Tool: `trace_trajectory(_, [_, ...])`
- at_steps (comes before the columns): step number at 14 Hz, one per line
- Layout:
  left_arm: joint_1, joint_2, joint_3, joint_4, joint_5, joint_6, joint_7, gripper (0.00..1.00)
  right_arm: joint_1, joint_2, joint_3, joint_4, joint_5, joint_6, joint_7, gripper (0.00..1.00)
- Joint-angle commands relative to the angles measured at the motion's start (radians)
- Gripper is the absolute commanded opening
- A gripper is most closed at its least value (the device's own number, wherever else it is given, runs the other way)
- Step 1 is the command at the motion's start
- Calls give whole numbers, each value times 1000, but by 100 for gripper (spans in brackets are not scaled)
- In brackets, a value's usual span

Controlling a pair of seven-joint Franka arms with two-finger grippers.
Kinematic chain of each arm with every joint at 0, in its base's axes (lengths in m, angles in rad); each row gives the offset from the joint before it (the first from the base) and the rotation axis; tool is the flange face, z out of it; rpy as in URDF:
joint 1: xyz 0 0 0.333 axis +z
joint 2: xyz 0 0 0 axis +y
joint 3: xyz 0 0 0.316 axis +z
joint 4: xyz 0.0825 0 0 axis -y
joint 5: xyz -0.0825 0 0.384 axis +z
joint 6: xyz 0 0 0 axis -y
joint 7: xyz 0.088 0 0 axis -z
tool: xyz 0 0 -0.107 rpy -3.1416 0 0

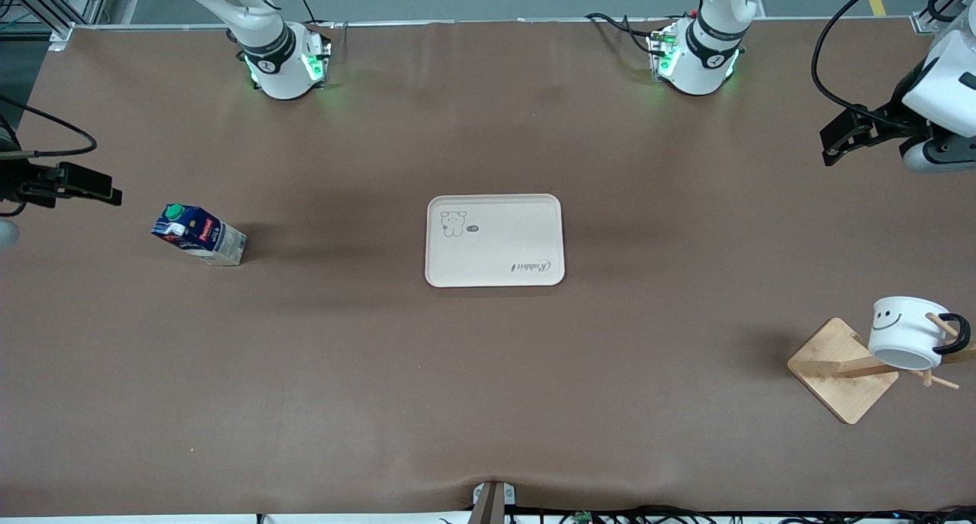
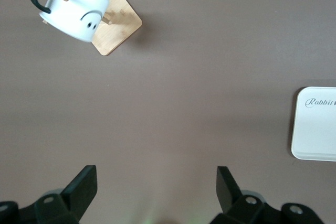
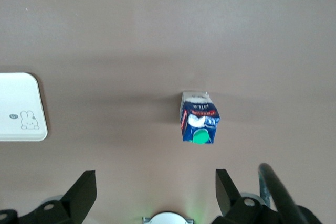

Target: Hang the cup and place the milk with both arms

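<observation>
The cup [image 1: 903, 332] [image 2: 73, 11], white with a black smiley, hangs by its black handle on a peg of a wooden rack [image 1: 835, 371] [image 2: 123, 24] at the left arm's end of the table. The milk [image 1: 200, 234] [image 3: 198, 119], a dark blue carton with a green cap, stands on the table at the right arm's end. My left gripper [image 1: 835, 143] [image 2: 156, 177] hovers open over bare table at the left arm's end, apart from the cup. Over bare table close to the milk, my right gripper [image 1: 107, 191] [image 3: 156, 178] hangs open and holds nothing.
A cream tray [image 1: 494, 240] [image 2: 317, 124] [image 3: 18, 106] with a rabbit print lies at the table's middle with nothing on it. The two arm bases [image 1: 286, 62] [image 1: 698, 59] stand along the table's edge farthest from the front camera. Black cables [image 1: 831, 43] hang by the left arm.
</observation>
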State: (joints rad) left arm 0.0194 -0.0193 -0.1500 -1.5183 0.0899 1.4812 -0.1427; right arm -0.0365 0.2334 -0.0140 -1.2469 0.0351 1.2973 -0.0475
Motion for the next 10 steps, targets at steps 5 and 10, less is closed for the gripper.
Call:
trace_trajectory(5, [42, -37, 9, -86, -85, 68, 15, 100, -33, -41, -11, 89, 2, -32, 11, 100])
trace_trajectory(10, [43, -44, 1, -86, -96, 71, 14, 100, 23, -224, -4, -196, -43, 52, 196, 100])
